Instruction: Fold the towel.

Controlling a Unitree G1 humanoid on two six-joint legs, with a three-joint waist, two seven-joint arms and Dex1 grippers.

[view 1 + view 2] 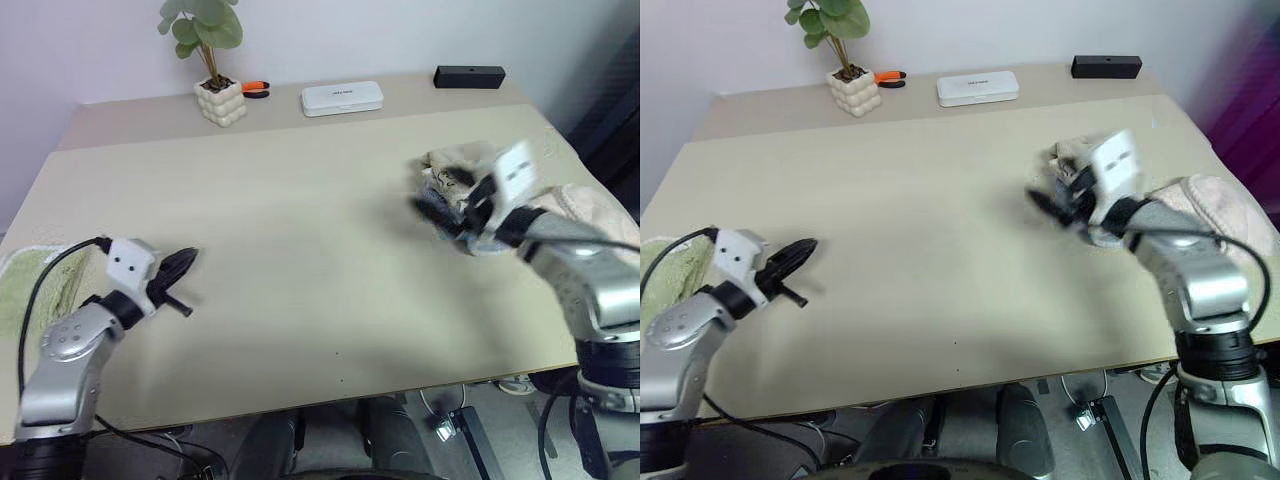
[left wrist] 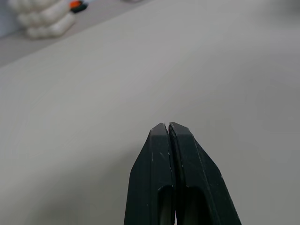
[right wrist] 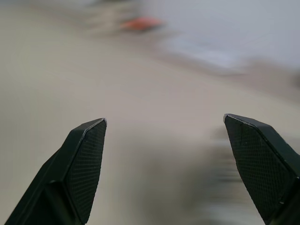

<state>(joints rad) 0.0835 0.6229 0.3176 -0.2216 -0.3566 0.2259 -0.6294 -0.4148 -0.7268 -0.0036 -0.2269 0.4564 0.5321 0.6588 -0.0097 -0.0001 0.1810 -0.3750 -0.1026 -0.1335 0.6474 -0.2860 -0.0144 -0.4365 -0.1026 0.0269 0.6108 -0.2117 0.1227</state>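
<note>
The towel [image 1: 592, 204], beige and crumpled, lies in a heap at the table's right edge, and my right arm covers its middle. My right gripper [image 1: 430, 210] is blurred, hovering over crumpled grey-blue and beige cloth on the left. In the right wrist view its two fingers [image 3: 86, 154] stand wide apart with table and some blurred cloth between them. My left gripper [image 1: 186, 262] is shut and holds nothing. It sits low over the left side of the table [image 1: 300, 250], pointing toward the middle. In the left wrist view its fingertips [image 2: 159, 140] are pressed together.
A pale green cloth [image 1: 30, 290] lies at the table's left edge beside my left arm. Along the back stand a potted plant [image 1: 220, 100], an orange-handled tool [image 1: 257, 87], a flat white box [image 1: 342, 98] and a black box [image 1: 469, 76].
</note>
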